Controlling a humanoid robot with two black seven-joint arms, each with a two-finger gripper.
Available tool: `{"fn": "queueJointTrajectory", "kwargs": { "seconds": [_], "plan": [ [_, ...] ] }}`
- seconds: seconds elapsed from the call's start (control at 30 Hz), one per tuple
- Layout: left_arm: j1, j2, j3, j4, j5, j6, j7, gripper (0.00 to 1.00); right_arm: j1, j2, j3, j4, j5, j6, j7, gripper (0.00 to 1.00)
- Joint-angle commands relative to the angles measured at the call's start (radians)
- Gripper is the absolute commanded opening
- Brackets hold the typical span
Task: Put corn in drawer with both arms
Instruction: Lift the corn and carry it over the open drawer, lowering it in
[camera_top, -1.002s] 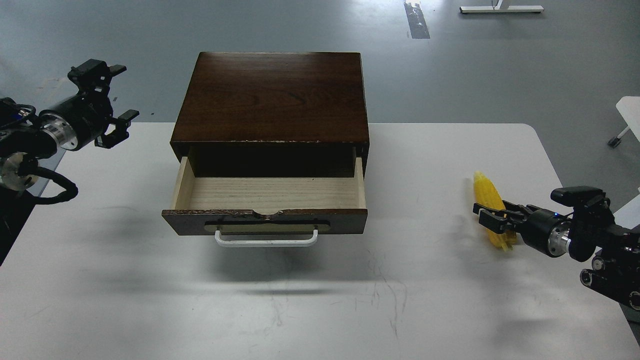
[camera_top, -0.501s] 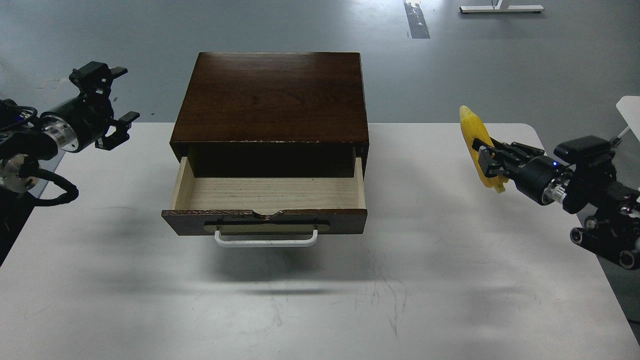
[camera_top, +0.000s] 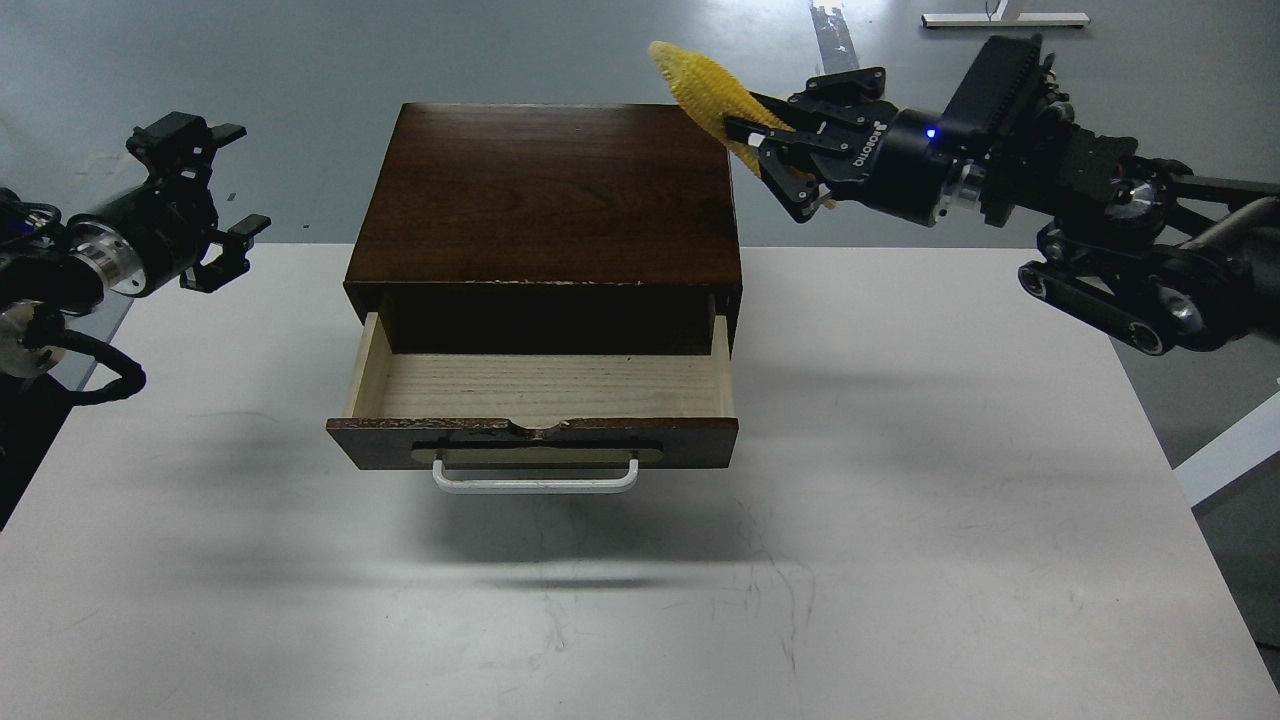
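The yellow corn is held in the air by my right gripper, which is shut on its lower end, above the back right corner of the dark wooden box. The cob tilts up to the left. The drawer is pulled open at the box's front, its pale wood inside empty, with a white bar handle. My left gripper is open and empty, held above the table's far left edge, well left of the box.
The white table carries the box in the middle. My right arm reaches in over the table's back right corner. Grey floor lies beyond the table's far edge.
My right gripper has lifted the corn from the table's right side and swung it up and left, to above the box's back right corner. The left gripper has barely moved.
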Motion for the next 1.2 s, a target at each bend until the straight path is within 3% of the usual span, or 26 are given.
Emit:
{"fn": "queueJointTrajectory", "kwargs": {
  "seconds": [0.0, 0.17, 0.47, 0.57, 0.6, 0.63, 0.67, 0.7, 0.73, 1.17],
  "plan": [
    [0.001, 0.015, 0.001, 0.001, 0.0, 0.001, 0.0, 0.99, 0.025, 0.11, -0.009, -0.001, -0.003, 0.0, 0.0, 0.12],
    [0.001, 0.04, 0.001, -0.001, 0.0, -0.002, 0.0, 0.99, 0.021, 0.216, -0.042, -0.001, -0.003, 0.0, 0.0, 0.13],
    [0.006, 0.054, 0.0, -0.001, -0.002, -0.002, -0.003, 0.99, -0.034, 0.241, -0.075, -0.001, -0.003, 0.0, 0.0, 0.15],
    [0.006, 0.061, 0.0, -0.001, 0.0, -0.002, -0.003, 0.99, -0.048, 0.268, -0.075, 0.002, -0.001, 0.0, 0.0, 0.3],
    [0.006, 0.065, 0.0, -0.001, -0.002, -0.004, -0.003, 0.99, -0.053, 0.273, -0.073, 0.003, -0.001, 0.0, 0.0, 0.41],
    [0.006, 0.066, 0.0, -0.001, -0.002, -0.004, -0.003, 0.99, -0.059, 0.273, -0.073, 0.008, -0.001, 0.0, 0.0, 0.64],
    [0.006, 0.066, 0.0, -0.001, -0.002, -0.004, -0.003, 0.99, -0.059, 0.273, -0.073, 0.008, -0.001, 0.0, 0.0, 0.64],
    [0.006, 0.066, 0.0, -0.001, -0.002, -0.004, -0.003, 0.99, -0.067, 0.273, -0.073, 0.014, 0.0, 0.0, 0.0, 0.93],
    [0.006, 0.066, 0.0, -0.001, -0.002, -0.002, -0.003, 0.99, -0.076, 0.275, -0.073, 0.014, 0.0, 0.0, 0.0, 0.99],
    [0.012, 0.066, -0.002, -0.001, -0.002, -0.004, -0.003, 0.99, -0.107, 0.288, -0.073, 0.006, 0.0, 0.0, 0.0, 1.0]
  ]
}}
